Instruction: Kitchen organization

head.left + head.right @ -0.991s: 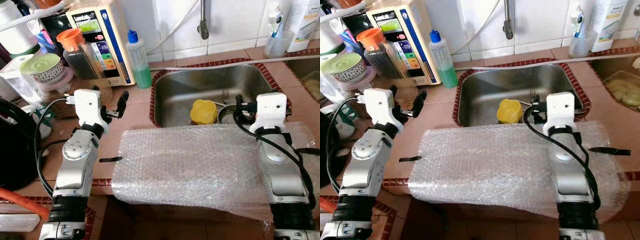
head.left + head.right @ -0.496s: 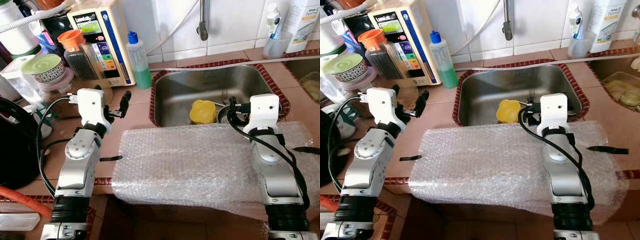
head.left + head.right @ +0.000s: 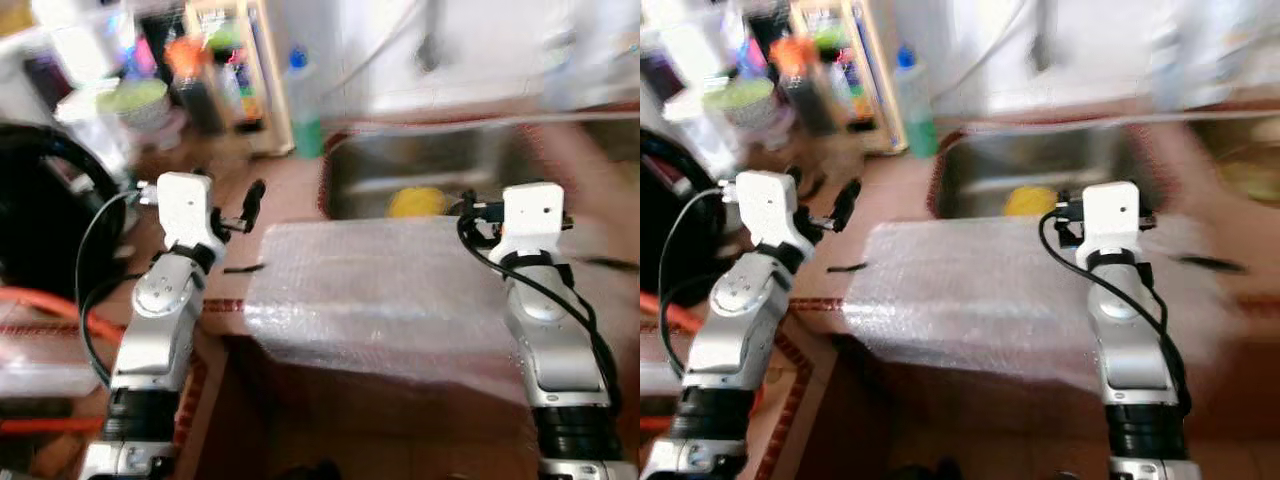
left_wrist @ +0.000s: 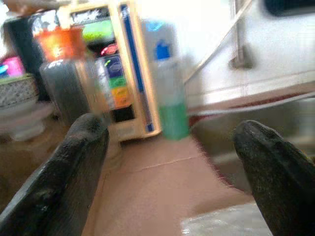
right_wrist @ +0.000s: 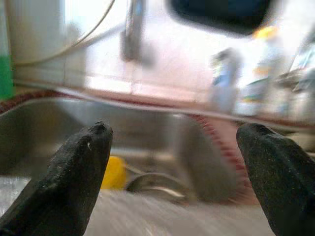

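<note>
The head views were blurred. A brown tiled tabletop [image 3: 290, 195] held a steel sink [image 3: 440, 170] set into it. A sheet of bubble wrap [image 3: 370, 290] lay on the tabletop just in front of the sink, its near edge hanging over the tabletop's front edge. A yellow object [image 3: 418, 202] sat in the sink, close to the wrap's far edge, and in the right wrist view a metal dish [image 5: 157, 184] lay beside it.

The left gripper [image 4: 172, 167] hovered over bare tabletop to the left of the bubble wrap, its two black fingers [image 4: 74, 162] spread wide apart and holding nothing. It pointed toward a bottle of green liquid [image 4: 170, 93] with a blue cap and a cream-coloured appliance [image 4: 115, 69], both standing left of the sink by the wall. A jar with an orange lid [image 4: 64, 73] stood left of the appliance.

The right gripper [image 5: 172, 172] was above the far edge of the bubble wrap, facing the sink, its fingers [image 5: 74, 172] also wide apart and empty.
</note>
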{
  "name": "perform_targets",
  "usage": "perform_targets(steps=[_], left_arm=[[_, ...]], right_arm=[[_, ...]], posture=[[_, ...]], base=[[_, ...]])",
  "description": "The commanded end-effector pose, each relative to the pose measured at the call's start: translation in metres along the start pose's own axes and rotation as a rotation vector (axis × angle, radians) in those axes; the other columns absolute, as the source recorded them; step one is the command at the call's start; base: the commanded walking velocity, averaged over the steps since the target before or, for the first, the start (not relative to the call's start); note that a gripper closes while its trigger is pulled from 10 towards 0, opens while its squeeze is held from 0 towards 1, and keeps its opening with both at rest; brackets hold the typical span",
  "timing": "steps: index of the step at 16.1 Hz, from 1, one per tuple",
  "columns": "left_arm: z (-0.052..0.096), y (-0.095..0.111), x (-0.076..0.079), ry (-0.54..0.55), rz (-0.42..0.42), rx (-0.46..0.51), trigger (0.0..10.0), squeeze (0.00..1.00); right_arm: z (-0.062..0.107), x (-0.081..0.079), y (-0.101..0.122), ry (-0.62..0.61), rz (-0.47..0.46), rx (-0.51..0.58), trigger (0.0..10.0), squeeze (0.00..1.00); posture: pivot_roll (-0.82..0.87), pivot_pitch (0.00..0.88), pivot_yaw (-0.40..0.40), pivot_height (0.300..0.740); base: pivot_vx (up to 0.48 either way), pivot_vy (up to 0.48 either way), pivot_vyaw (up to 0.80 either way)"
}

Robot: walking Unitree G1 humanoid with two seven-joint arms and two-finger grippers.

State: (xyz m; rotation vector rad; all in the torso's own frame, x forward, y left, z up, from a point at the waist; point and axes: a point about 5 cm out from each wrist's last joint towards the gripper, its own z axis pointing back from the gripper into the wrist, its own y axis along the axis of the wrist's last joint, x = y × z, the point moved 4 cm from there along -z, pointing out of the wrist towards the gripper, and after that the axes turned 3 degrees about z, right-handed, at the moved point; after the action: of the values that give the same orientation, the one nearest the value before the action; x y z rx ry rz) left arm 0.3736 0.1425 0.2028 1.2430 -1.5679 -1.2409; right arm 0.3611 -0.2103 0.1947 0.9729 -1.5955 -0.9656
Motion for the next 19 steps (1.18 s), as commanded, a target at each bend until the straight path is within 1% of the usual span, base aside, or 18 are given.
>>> perform_targets(steps=[1, 6, 13, 17, 19], left_arm=[[0.0048, -0.0045, -0.0108, 0.034, -0.012, -0.021, 10.0, 0.0], [0.0063, -0.0055, -0.0096, 0.031, -0.014, -0.023, 10.0, 0.0], [0.0073, -0.0071, -0.0072, 0.018, -0.002, -0.022, 10.0, 0.0], [0.0075, -0.0067, -0.0027, -0.008, 0.009, -0.017, 10.0, 0.0], [0.0081, -0.0068, -0.0018, -0.01, 0.01, -0.017, 10.0, 0.0]], right_arm=[[-0.0028, -0.0076, 0.0077, 0.017, -0.001, 0.018, 10.0, 0.0], [-0.0054, -0.0081, 0.0091, 0.023, 0.003, 0.023, 10.0, 0.0], [-0.0066, -0.0096, 0.009, 0.03, 0.004, 0.022, 10.0, 0.0], [-0.0069, -0.0083, 0.0083, 0.031, 0.005, 0.021, 10.0, 0.0], [-0.0061, -0.0104, 0.0089, 0.042, 0.0, 0.022, 10.0, 0.0]], posture=[[-0.33, 0.033, 0.215, 0.74], [-0.32, 0.031, 0.208, 0.74], [-0.32, 0.027, 0.206, 0.74], [-0.32, 0.03, 0.204, 0.74], [-0.32, 0.033, 0.2, 0.74]], base=[[-0.296, 0.0, 0.0], [-0.276, 0.0, 0.0], [0.0, 0.0, 0.0], [0.0, 0.0, 0.0], [0.0, -0.362, 0.0]])
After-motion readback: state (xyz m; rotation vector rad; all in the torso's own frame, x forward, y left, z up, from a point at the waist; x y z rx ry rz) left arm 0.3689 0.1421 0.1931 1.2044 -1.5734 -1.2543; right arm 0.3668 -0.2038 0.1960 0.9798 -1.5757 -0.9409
